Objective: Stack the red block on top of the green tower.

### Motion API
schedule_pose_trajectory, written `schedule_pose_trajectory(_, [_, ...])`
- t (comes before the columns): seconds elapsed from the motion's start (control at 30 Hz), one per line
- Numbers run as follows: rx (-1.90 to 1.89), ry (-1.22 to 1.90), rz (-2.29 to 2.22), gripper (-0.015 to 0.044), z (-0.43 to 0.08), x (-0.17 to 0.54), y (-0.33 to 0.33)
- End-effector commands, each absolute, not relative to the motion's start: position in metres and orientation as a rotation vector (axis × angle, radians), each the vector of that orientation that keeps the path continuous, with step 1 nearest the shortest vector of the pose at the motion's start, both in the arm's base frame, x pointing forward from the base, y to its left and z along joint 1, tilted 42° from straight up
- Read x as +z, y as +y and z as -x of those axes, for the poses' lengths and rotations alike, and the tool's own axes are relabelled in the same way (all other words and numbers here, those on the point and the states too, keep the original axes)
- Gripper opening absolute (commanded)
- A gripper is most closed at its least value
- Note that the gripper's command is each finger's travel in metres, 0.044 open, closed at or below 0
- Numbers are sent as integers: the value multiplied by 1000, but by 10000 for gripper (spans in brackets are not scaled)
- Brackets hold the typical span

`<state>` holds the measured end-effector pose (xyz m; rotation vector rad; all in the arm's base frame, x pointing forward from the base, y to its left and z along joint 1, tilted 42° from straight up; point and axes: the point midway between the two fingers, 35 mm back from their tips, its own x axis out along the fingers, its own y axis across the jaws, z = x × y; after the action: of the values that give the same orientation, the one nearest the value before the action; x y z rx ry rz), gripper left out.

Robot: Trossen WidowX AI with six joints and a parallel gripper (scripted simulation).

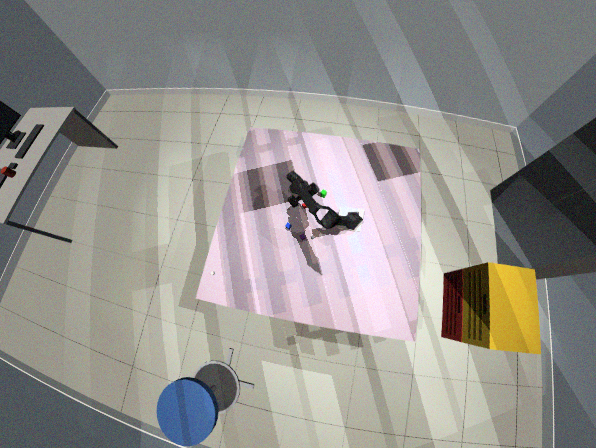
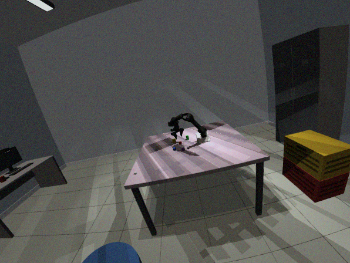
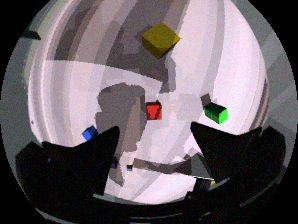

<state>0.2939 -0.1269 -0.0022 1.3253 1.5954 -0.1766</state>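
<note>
Gripper wide open and empty above red block, likely light and rigid; grasp opposite flat sides

1. Red block.
2. Green block.
3. Yellow block.
4. Blue block.
5. Pale pink table, grey-striped.
6. Black arm.
7. Yellow crate over a red one.

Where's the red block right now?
In the wrist view the red block sits on the table, centred between the open hand's fingers, with the green block to its right and the yellow block beyond.
</note>
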Motion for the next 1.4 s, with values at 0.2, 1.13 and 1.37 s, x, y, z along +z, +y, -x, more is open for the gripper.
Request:
schedule_pose_trajectory(0.2, [-167, 1601, -1318, 440, -296, -32, -99])
schedule_pose_trajectory(1.13, [-166, 1601, -1320, 440, -299, -58, -76])
schedule_pose_trajectory(1.37, [-166, 1601, -1320, 440, -299, -58, -76])
